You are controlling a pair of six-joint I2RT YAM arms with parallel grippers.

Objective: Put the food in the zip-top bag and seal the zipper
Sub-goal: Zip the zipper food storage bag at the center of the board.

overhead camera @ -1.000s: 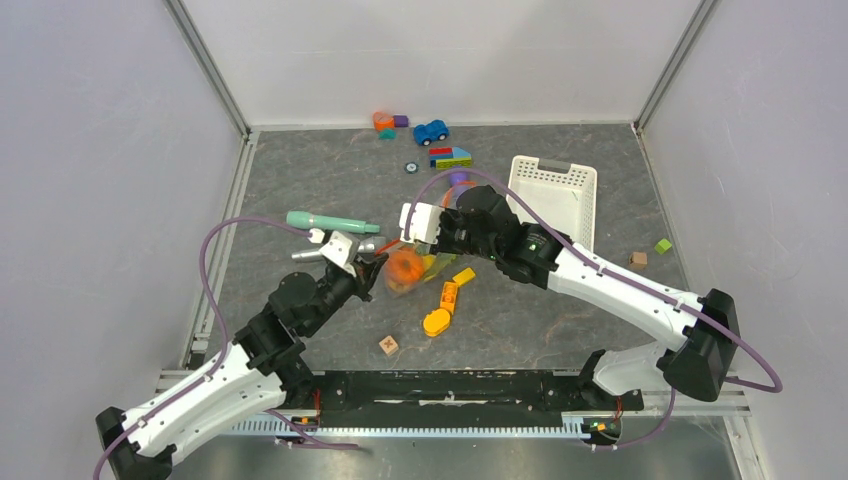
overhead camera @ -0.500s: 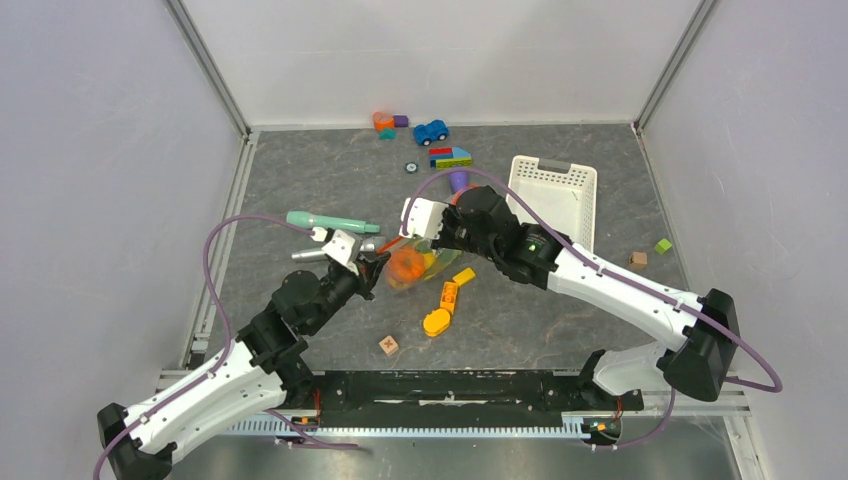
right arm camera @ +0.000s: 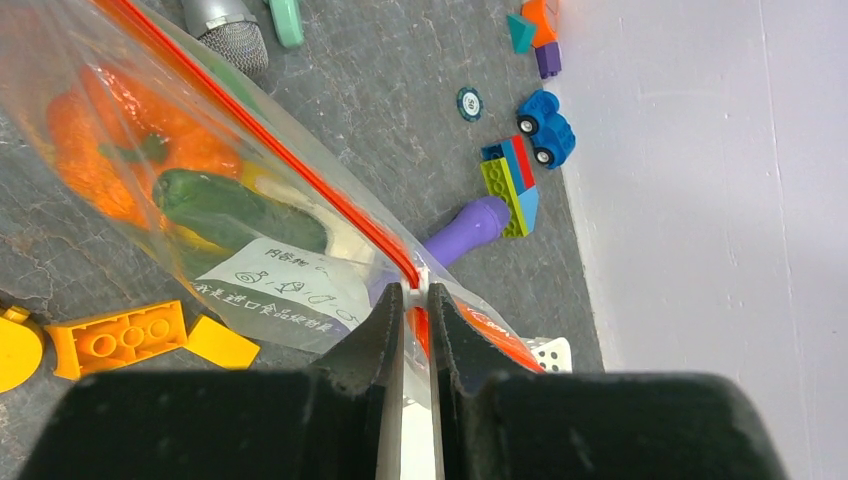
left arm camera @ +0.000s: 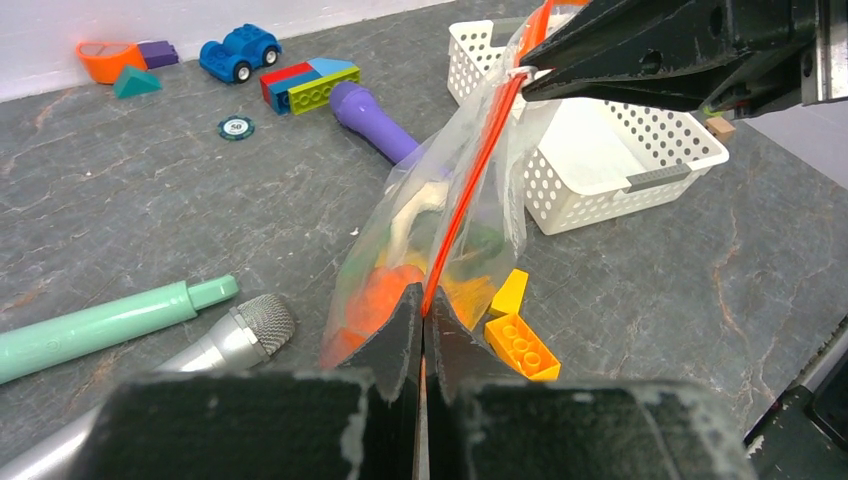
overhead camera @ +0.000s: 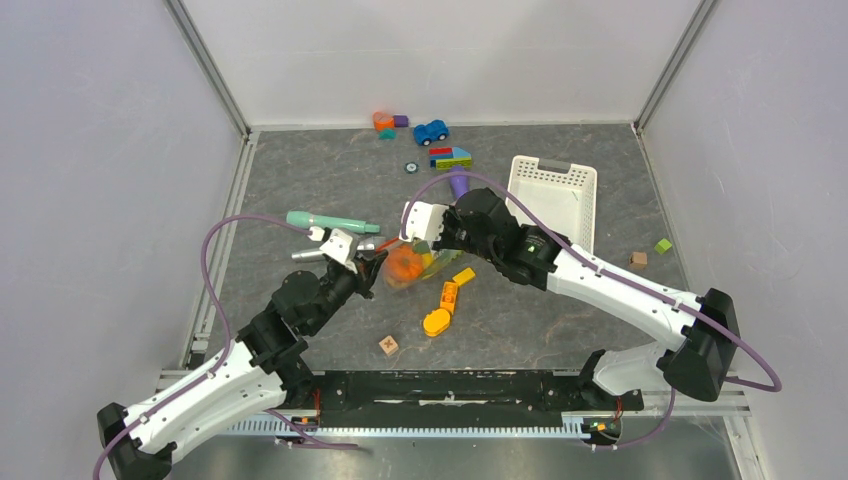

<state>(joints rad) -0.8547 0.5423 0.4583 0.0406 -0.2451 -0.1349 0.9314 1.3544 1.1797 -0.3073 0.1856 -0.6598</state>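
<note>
The clear zip-top bag [overhead camera: 408, 265] hangs stretched between my two grippers just above the table. Inside it I see an orange pumpkin [right arm camera: 100, 135], a green cucumber [right arm camera: 235, 215] and yellow pieces, behind the white label patch [right arm camera: 285, 290]. The orange-red zipper [left arm camera: 470, 190] runs taut from one gripper to the other and also shows in the right wrist view [right arm camera: 270, 150]. My left gripper [left arm camera: 424, 300] is shut on the zipper's near end; it also shows in the top view [overhead camera: 374, 262]. My right gripper [right arm camera: 415, 295] is shut on the far end at the white slider [right arm camera: 420, 273].
An orange block [overhead camera: 449, 293] and yellow pieces [overhead camera: 436, 322] lie under and beside the bag. The white slotted basket [overhead camera: 553, 195] stands to the right. A teal tool [overhead camera: 325, 221], a grey microphone [left arm camera: 235, 335] and a purple tool [left arm camera: 372, 118] lie nearby. Toy blocks and a car [overhead camera: 431, 131] are at the back.
The bag and both grippers have shifted only slightly; the bag's contents have settled a little toward the far side. Both grips are the same.
</note>
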